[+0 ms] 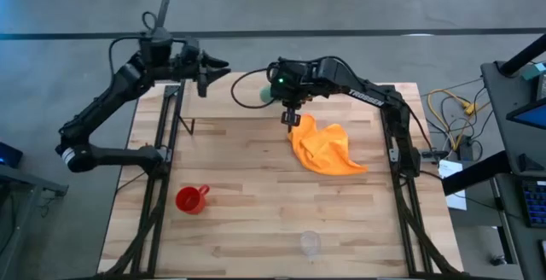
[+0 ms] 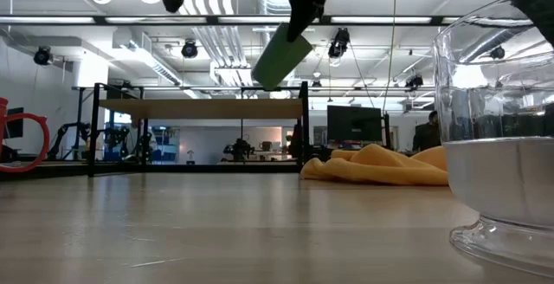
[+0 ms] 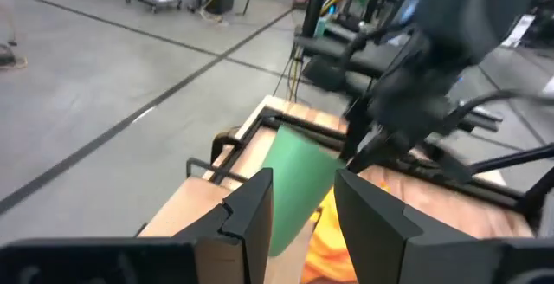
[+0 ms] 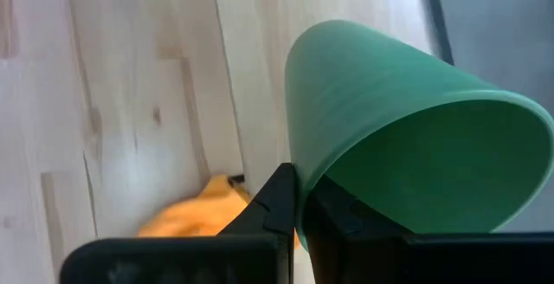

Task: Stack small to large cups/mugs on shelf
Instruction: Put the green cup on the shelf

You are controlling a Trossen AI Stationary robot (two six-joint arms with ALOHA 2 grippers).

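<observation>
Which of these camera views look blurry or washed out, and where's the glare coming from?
Low view: ceiling lights glare at top left, and the clear cup looms large at the right edge, its glass warping the room behind. Left wrist view: motion-blurred, the right arm smeared behind the green cup. Right wrist view: the orange cloth is soft. High view: evenly lit, the red mug crisp.
</observation>
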